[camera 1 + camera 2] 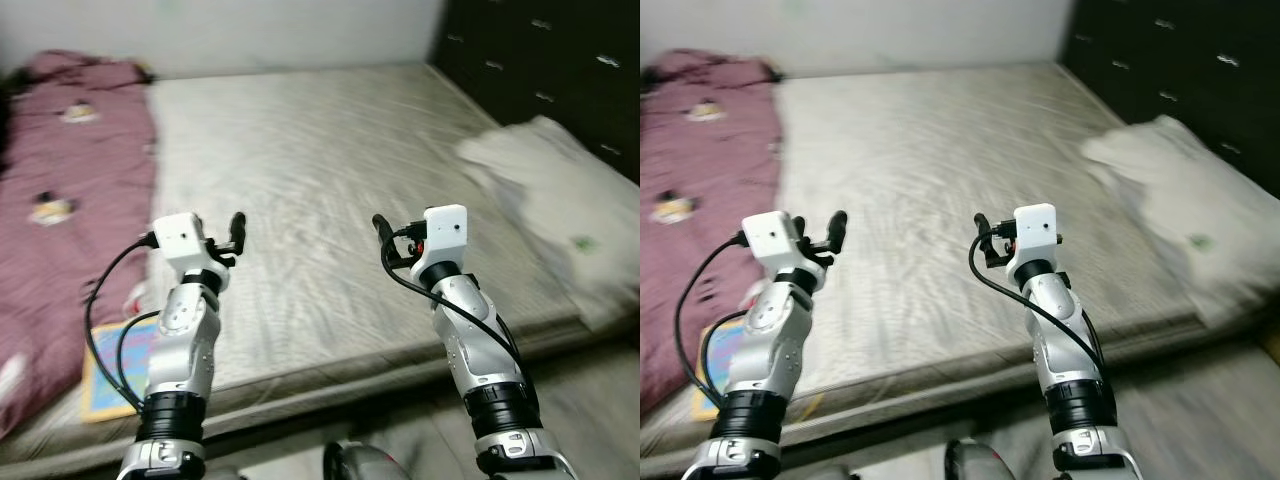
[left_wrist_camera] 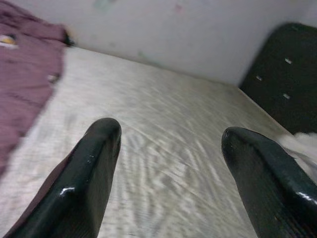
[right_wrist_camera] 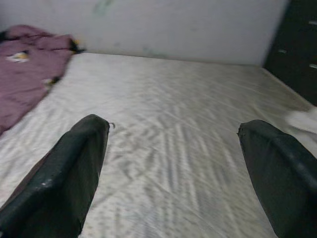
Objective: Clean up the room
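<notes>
Both arms raised over the near edge of the bed, a wide mattress in a pale grey striped sheet. Slight motion blur in the head views.

Left hand: released, the two black fingers spread wide with nothing between them, hovering above the sheet near the bed's near-left part. Silver left arm with a black cable looping off the wrist.

Right hand: released too, fingers wide apart and empty, above the near-middle of the bed. Silver right arm angled up from the near edge.

Crumpled maroon quilt with small cartoon prints along the bed's left edge, running from the far-left corner toward the near-left one.

Thin colourful picture book with an orange border flat at the near-left corner, just beside the quilt and partly behind the left arm.

White rumpled pillow at the right edge of the bed, well apart from both hands.

Dark tufted headboard panel beyond the right edge; plain light wall along the far edge.

Grey floor strip below the near-right corner.
</notes>
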You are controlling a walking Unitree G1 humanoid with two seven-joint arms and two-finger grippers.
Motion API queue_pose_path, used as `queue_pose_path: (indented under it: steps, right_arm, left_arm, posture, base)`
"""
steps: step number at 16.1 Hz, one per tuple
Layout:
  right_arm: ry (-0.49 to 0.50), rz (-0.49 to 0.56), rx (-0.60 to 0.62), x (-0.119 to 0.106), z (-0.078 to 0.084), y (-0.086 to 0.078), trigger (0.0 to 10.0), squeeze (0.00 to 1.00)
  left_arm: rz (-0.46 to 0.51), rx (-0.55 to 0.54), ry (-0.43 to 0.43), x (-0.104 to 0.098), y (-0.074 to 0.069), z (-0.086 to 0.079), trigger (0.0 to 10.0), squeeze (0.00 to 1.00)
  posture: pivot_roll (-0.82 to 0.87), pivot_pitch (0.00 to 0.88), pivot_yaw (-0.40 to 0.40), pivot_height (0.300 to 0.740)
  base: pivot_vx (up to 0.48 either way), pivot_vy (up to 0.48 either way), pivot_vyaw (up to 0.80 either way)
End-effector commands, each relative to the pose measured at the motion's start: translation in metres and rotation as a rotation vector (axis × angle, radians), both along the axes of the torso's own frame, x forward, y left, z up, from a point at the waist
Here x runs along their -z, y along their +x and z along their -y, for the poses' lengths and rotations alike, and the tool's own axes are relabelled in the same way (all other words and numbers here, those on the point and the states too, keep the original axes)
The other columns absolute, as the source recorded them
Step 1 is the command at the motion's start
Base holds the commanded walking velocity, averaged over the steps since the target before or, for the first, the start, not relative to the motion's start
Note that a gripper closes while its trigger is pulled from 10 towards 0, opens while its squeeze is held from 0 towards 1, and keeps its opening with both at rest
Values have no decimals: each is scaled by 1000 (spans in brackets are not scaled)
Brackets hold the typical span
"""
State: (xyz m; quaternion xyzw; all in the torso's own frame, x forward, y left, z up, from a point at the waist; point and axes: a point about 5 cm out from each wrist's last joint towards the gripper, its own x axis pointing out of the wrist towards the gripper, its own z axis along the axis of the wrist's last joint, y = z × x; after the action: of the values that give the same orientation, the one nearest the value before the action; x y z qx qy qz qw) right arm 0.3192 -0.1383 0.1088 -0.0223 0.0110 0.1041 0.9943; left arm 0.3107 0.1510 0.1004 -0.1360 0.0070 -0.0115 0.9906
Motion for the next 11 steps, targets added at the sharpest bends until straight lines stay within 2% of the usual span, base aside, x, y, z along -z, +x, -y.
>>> queue_pose_path:
  steps: [1, 11]
  right_arm:
    - [2, -11, -13, 0, -4, 1, 10000, 0]
    - [0, -20, -24, 2, -5, 1, 10000, 0]
  left_arm:
    - [-8, -12, 8, 0, 0, -5, 10000, 0]
    - [-9, -13, 9, 1, 0, -4, 10000, 0]
  posture:
    - [8, 0, -22, 740]
    - [9, 0, -23, 740]
  base:
    - [0, 476, 0]
    - [0, 474, 0]
